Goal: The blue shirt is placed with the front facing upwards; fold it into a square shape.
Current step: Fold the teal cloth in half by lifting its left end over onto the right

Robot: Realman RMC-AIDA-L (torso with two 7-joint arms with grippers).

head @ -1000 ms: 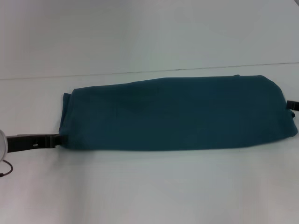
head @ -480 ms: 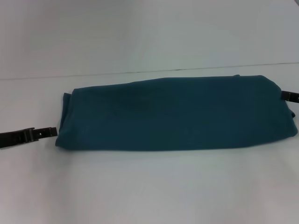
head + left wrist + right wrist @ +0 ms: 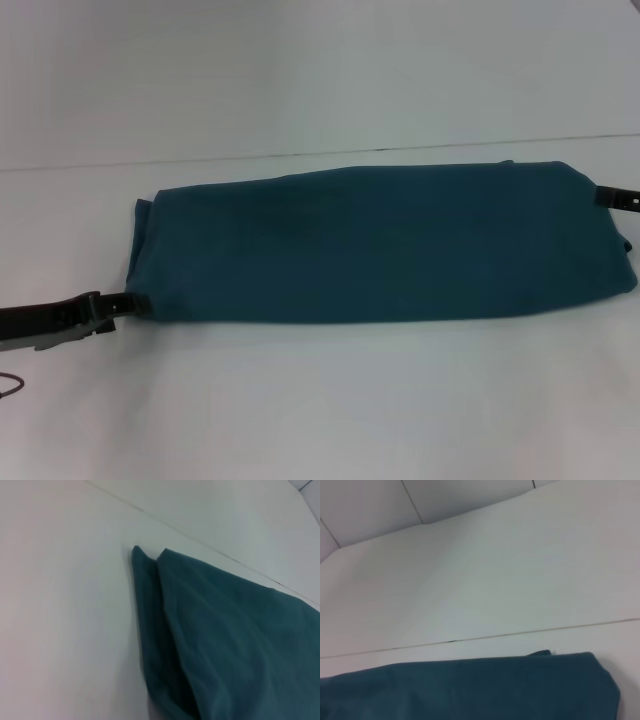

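the blue shirt [image 3: 380,245] lay as a long band across me; my left gripper [image 3: 125,301] touched its left end, my right gripper [image 3: 612,198] its right end; i could not tell either grip.

You get bright, even light with a soft haze. The shirt [image 3: 380,245] casts only a faint shadow on the surface [image 3: 320,400]. Edges look slightly blurred.

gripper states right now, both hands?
Left hand: at the left end of the blue shirt, near corner; open or shut cannot be told.
Right hand: at the shirt's right end, far corner; cannot be told.
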